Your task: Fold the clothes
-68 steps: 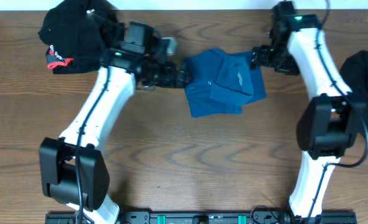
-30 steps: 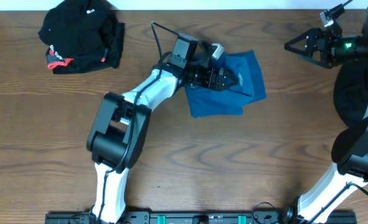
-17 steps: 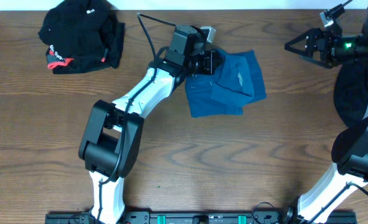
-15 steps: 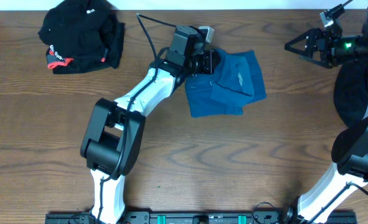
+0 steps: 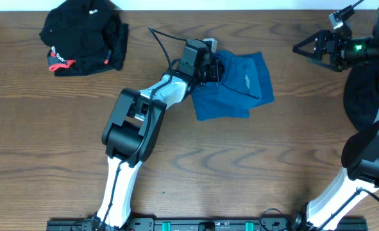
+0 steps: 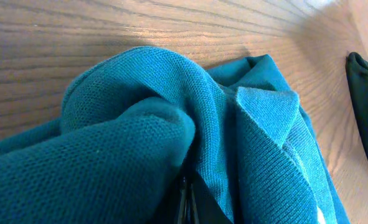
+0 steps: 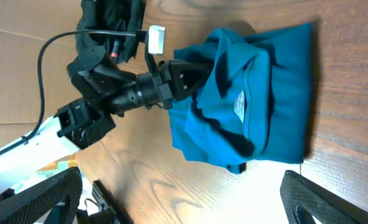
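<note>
Your left hand [image 5: 213, 64] is pinched tight on the teal shirt [image 5: 240, 86] at its left edge — fabric's bunched up around it. Your right hand [image 5: 308, 48] hangs off to the shirt's right, jaws spread wide, holding nothing. The black red-trimmed garment [image 5: 80, 42] lies well left of the shirt, and the dark garment [image 5: 362, 90] well right — both on the worktop [image 5: 208, 167].

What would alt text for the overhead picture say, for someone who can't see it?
The left arm's pincer is shut on the edge of a teal-blue shirt on a wooden table. The right pincer hangs open top right; a black garment lies top left.
</note>
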You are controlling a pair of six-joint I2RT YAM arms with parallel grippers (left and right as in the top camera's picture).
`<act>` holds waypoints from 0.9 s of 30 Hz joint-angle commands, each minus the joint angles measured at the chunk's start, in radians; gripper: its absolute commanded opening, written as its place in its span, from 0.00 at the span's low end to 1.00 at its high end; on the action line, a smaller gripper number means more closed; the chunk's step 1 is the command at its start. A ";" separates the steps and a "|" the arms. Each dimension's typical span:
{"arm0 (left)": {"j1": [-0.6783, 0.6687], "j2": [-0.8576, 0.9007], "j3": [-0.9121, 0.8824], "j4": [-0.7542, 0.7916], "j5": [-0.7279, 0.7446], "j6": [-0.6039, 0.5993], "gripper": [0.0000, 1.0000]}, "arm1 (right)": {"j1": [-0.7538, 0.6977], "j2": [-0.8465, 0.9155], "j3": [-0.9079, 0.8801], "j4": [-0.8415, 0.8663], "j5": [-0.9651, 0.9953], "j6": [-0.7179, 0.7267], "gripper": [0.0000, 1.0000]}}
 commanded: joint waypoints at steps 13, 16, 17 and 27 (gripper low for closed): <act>0.006 -0.200 -0.022 -0.023 0.064 0.099 0.06 | 0.010 -0.019 0.014 -0.019 -0.004 -0.050 0.99; 0.004 -0.259 -0.022 -0.098 0.046 0.121 0.06 | 0.010 -0.019 0.014 -0.019 -0.004 -0.058 0.99; 0.002 -0.262 -0.022 -0.127 0.023 0.121 0.06 | 0.010 -0.019 0.015 -0.018 -0.004 -0.058 0.99; -0.094 -0.163 -0.025 -0.359 -0.077 0.098 0.06 | 0.010 -0.019 0.014 -0.007 -0.004 -0.058 0.99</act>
